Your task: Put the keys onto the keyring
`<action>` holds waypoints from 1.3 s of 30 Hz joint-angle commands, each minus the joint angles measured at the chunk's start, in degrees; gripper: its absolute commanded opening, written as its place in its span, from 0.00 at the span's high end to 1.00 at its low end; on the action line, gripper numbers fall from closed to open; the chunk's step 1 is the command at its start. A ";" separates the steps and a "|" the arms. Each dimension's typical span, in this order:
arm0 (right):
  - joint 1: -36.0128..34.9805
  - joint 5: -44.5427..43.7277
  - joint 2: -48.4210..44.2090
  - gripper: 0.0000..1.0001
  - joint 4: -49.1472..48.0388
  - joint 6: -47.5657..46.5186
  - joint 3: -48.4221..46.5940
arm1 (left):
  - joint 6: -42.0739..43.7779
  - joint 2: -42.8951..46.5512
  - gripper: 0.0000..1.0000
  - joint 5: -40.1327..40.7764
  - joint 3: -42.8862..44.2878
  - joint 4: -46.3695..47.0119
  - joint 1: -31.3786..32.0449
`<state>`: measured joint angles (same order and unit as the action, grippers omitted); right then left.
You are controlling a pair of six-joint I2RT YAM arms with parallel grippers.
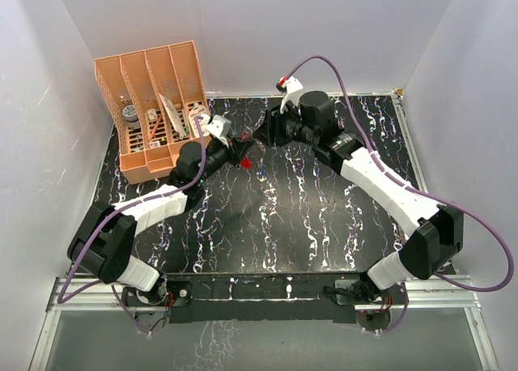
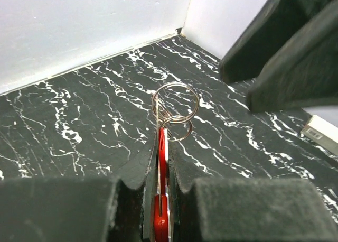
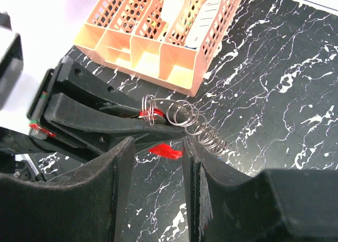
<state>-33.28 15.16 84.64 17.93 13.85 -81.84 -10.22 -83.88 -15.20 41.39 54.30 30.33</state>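
Currently the keyring [image 2: 162,163] is held well above the counter [image 1: 283,225], its red strip clamped edge-on between the left fingers [image 2: 134,173], with the thin wire loops [image 2: 175,102] protruding. The right fingers [image 3: 119,170] are parted and empty. The wire is judged light, springy and slippery, so it is best gripped by the strip.

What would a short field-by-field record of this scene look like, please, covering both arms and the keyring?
left fingers: shut on the red keyring
wire rings: jutting out beyond that grip
right fingers: open, empty, right beside the wire rings
keys: cannot be made out
organizer: orange, far left of the table, several items inside
table: black, white-veined
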 commanded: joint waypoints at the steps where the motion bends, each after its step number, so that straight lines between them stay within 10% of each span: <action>1: -0.23 0.48 -2.35 0.60 -10.30 0.51 1.88 | -6.32 2.28 1.00 -1.53 5.26 -5.15 0.04; 39: -1.00 -0.28 2.65 0.75 -12.53 0.95 -0.42 | -6.33 1.61 1.00 -4.13 6.42 -7.61 0.59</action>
<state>-34.11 15.99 88.66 9.56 14.72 -79.83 -16.53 -83.94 -18.22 46.41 44.51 30.59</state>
